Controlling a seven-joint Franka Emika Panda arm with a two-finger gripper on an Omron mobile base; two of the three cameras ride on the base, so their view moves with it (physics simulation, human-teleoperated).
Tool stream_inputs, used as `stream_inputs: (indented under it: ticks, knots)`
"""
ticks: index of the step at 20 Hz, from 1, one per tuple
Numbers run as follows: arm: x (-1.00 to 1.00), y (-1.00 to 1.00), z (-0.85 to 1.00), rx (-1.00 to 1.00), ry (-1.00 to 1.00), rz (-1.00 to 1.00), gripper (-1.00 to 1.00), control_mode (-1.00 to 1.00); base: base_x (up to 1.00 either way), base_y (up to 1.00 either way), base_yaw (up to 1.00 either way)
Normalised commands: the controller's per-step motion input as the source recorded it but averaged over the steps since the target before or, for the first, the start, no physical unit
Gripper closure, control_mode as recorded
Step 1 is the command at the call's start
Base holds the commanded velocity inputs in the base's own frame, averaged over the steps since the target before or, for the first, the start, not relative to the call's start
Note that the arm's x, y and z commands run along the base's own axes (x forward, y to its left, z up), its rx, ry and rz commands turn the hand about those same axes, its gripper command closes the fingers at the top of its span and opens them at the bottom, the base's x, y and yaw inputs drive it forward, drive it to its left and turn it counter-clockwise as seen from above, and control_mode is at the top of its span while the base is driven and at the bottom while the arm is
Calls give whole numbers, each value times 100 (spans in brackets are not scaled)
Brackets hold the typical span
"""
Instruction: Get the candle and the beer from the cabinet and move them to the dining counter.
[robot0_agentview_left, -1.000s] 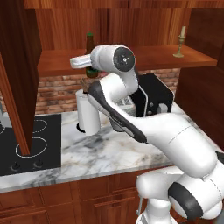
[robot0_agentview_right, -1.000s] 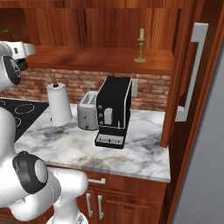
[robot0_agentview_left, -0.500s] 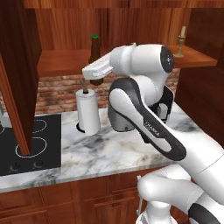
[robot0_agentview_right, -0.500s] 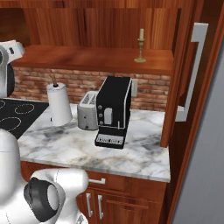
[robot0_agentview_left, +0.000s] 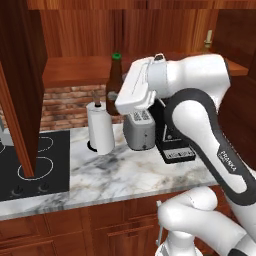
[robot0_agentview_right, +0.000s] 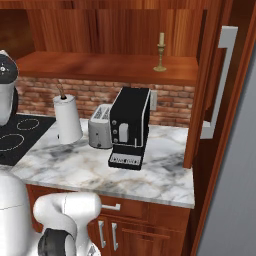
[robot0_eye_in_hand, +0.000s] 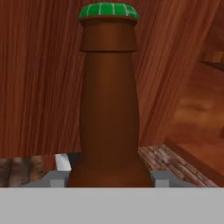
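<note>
**Brown glass bottle between the jaws**

The gripper (robot0_eye_in_hand: 109, 177) holds the beer (robot0_eye_in_hand: 109, 109) in the air in front of the cabinet (robot0_agentview_left: 75, 70) shelf, apparently clamped low. It should go down towards the counter next, staying upright. The candle (robot0_agentview_right: 161, 51) stands well apart.

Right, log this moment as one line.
stage: carrying beer to counter | gripper: jaws astride bottle body, beer gripped | beer: upright, in the air in front of cabinet shelf | candle: on shelf, untouched

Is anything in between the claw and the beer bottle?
No, nothing visible is. In the hand view the beer sits right in front of the claw, its body between the two fingertips.
</note>
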Motion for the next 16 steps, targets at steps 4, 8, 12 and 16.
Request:
stream_inputs:
  ticks: [4,8,12,16]
  knots:
    - [-74,-3,-18,-7,3,31,100,-100,0,0,0]
    - [-71,-17,-37,-1,6,22,100,-100,0,0,0]
    - [-69,-33,-50,0,7,15,100,-100,0,0,0]
    - [-75,-41,-48,0,3,5,100,-100,0,0,0]
